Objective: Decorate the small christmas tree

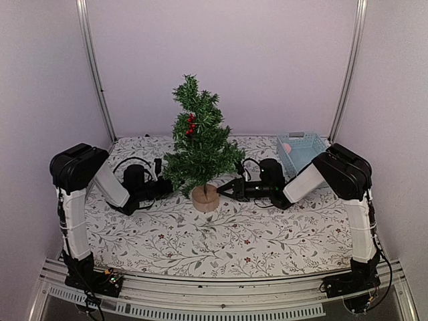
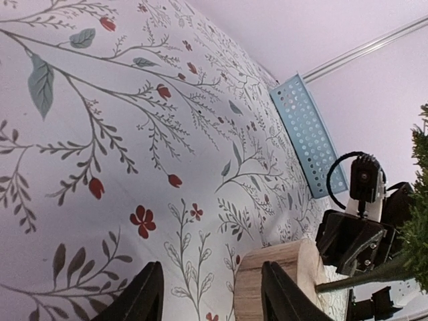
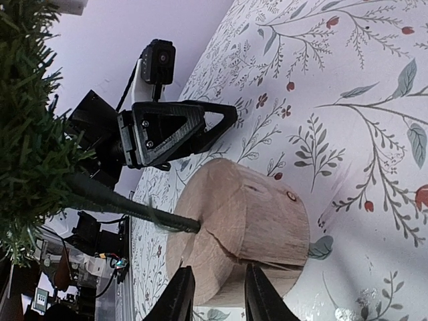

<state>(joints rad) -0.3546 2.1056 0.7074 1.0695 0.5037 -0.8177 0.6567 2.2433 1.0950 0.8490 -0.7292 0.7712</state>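
Observation:
The small christmas tree (image 1: pixel 200 144) stands upright mid-table on its pale wooden stump (image 1: pixel 205 198), with a red berry sprig (image 1: pixel 190 125) on its upper branches. My left gripper (image 1: pixel 170 187) lies low under the left branches. In the left wrist view this gripper (image 2: pixel 211 267) is open, with bare cloth between its fingers and the stump (image 2: pixel 294 253) beside one finger. My right gripper (image 1: pixel 224 189) reaches the stump from the right. In the right wrist view the right gripper (image 3: pixel 216 267) is part open at the near rim of the stump (image 3: pixel 254 207).
A light blue perforated basket (image 1: pixel 299 152) holding a pink ball (image 1: pixel 286 147) sits at the back right, behind the right arm. A floral cloth (image 1: pixel 221 241) covers the table. White walls and metal posts (image 1: pixel 93 73) close in the back and sides.

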